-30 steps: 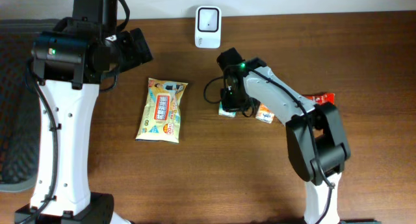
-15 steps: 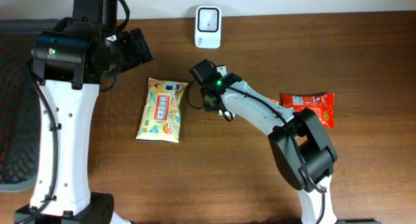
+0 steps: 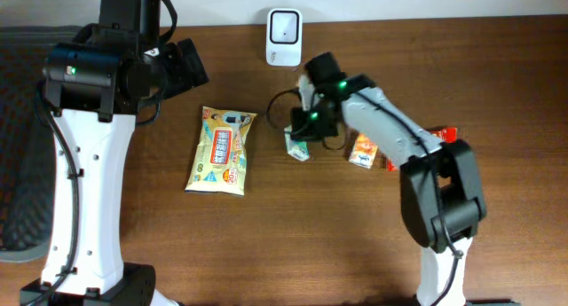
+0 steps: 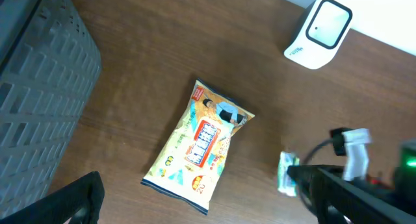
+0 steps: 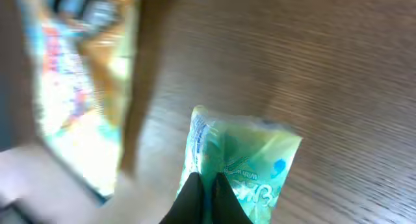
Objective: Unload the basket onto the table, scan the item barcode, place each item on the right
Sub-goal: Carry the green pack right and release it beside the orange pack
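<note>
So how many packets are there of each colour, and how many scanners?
yellow packet: 1
green packet: 1
orange packet: 1
red packet, partly hidden: 1
white scanner: 1
Total: 5

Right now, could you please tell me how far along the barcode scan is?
Done: the right gripper is shut on the green packet, pinching its edge. In hand: the packet is still well away from the white scanner, not yet held before its window. Left: showing its barcode to the scanner. The yellow pack and the orange packet lie untouched.
</note>
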Controlling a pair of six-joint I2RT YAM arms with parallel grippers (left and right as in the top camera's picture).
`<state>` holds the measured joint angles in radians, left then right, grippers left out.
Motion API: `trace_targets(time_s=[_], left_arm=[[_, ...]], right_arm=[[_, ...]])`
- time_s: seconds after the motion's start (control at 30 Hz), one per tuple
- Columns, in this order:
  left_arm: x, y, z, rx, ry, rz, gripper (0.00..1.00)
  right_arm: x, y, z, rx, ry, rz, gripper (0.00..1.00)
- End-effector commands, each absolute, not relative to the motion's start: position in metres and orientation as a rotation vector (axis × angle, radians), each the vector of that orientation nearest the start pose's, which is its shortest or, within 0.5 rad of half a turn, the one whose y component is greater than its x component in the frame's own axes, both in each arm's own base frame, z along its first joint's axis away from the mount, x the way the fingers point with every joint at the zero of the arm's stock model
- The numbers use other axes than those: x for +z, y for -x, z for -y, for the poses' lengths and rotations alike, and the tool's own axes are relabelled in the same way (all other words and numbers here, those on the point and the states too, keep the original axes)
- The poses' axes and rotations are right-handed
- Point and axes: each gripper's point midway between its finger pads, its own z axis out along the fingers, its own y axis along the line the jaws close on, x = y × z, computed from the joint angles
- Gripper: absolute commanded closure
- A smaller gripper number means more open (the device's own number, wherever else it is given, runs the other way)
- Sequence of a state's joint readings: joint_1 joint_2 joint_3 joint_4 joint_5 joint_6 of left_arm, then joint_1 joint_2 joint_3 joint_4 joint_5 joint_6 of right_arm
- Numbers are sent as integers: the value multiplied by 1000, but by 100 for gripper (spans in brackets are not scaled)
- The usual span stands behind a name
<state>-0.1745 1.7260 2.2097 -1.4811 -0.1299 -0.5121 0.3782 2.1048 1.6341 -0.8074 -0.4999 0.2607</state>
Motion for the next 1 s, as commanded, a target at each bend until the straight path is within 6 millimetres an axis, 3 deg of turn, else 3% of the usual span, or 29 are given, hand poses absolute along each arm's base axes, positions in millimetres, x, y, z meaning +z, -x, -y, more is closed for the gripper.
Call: trace_targets(time_s=[0.0,0.1,0.17,0.2,0.27,0.3,0.33,0.4,0.47,0.53,0.6,0.63,0.73,0.83,0.9,0.97], left_arm=[[338,-379,44,-99,466,-2511,1],[338,-379,44,-99,466,-2511,1],[338,-379,44,-99,466,-2511,1],[338,-379,44,-99,466,-2511,1],[338,-379,44,-99,466,-2511,1],[338,-379,44,-99,466,-2511,1],[338,-379,44,-99,466,-2511,1],[338,-379,44,-99,466,-2511,1],[338,-379,44,-99,466,-2511,1],[338,-379,44,-99,466,-2511,1],[338,-379,44,-99,466,-2511,1],[338,-379,44,-99,466,-2511,1],[338,-379,44,-99,466,-2511,1],[338,-379,44,-99,466,-2511,1],[338,-379,44,-99,466,-2511,1],[338,-379,44,-99,466,-2511,1]], right_arm=[[109,-396,-248,1288,361,-2735,96],[90,-391,-237,1557,302,-2621,96],[61,-389,-229,1661,144,-2599,96],[40,-394,-215,1616,-27,-2646,96],[4,-400,-178,1326,-277,-2786,96],[2,-401,-169,1287,-312,-2802,91],[8,-402,-164,1269,-271,-2788,78],[28,-403,-149,1079,-277,-2800,63],[72,-399,-136,874,-233,-2762,56],[102,-396,-149,838,-82,-2695,43],[87,-397,-166,743,-12,-2712,44],[68,-396,-178,725,23,-2740,45],[30,-396,-181,715,15,-2808,46],[-5,-391,-187,763,7,-2869,65],[6,-390,-202,916,39,-2836,96],[42,-387,-222,1315,76,-2735,96]])
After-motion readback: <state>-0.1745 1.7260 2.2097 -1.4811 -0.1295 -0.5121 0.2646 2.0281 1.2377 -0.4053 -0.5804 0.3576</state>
